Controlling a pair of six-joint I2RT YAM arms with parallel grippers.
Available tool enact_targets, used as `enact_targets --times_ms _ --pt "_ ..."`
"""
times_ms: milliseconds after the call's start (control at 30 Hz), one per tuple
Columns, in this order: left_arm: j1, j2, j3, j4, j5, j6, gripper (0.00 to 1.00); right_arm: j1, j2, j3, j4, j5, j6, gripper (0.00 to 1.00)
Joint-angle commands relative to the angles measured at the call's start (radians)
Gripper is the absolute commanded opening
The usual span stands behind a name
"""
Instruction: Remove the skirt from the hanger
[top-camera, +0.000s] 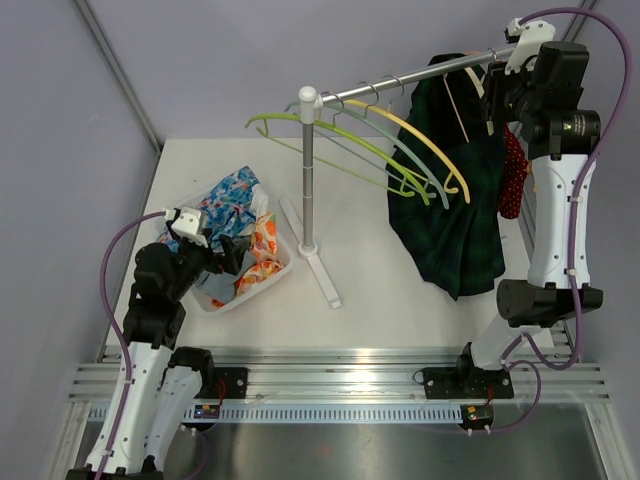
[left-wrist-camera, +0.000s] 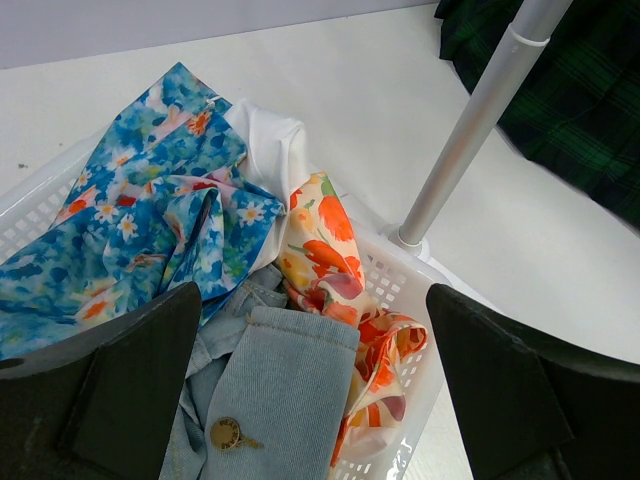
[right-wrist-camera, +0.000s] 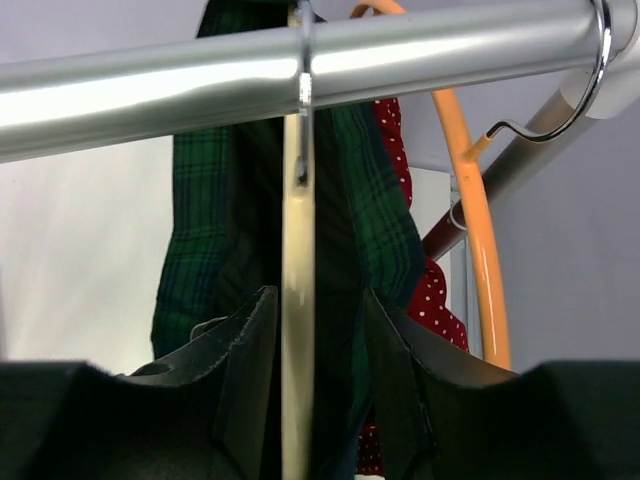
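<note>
The dark green plaid skirt (top-camera: 450, 220) hangs from a cream hanger (right-wrist-camera: 298, 300) on the rack's silver rail (top-camera: 420, 82) at the back right. My right gripper (top-camera: 497, 90) is up at the rail. In the right wrist view its jaws (right-wrist-camera: 315, 300) are closing from both sides on the hanger's neck and the skirt (right-wrist-camera: 375, 230) folded over it, just under the rail (right-wrist-camera: 300, 70). My left gripper (top-camera: 235, 255) hovers wide open over the laundry basket (top-camera: 285, 268) at the left, with nothing between its fingers (left-wrist-camera: 130, 380).
The basket (left-wrist-camera: 400, 270) holds blue floral, orange floral and denim clothes. The rack's pole (top-camera: 308, 170) stands mid-table. Empty green (top-camera: 350, 140) and yellow (top-camera: 430, 145) hangers hang from the rail. A red dotted garment (top-camera: 513, 175) and an orange hanger (right-wrist-camera: 478, 260) hang beside the skirt.
</note>
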Motion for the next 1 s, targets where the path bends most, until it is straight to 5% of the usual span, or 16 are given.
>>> enact_targets --times_ms 0,333,500,967 --pt "-0.006 -0.014 0.0 0.033 -0.01 0.016 0.99 -0.031 0.04 0.01 0.045 -0.049 -0.007 0.46" --pt "-0.008 -0.011 0.0 0.031 -0.002 0.019 0.99 -0.068 0.063 -0.047 0.062 -0.207 -0.022 0.34" --pt "-0.009 -0.011 -0.001 0.034 0.0 0.02 0.99 -0.08 0.08 -0.022 0.054 -0.234 -0.035 0.01" --pt "-0.011 -0.011 -0.003 0.043 -0.005 0.013 0.99 -0.088 -0.079 -0.057 0.223 -0.304 -0.009 0.0"
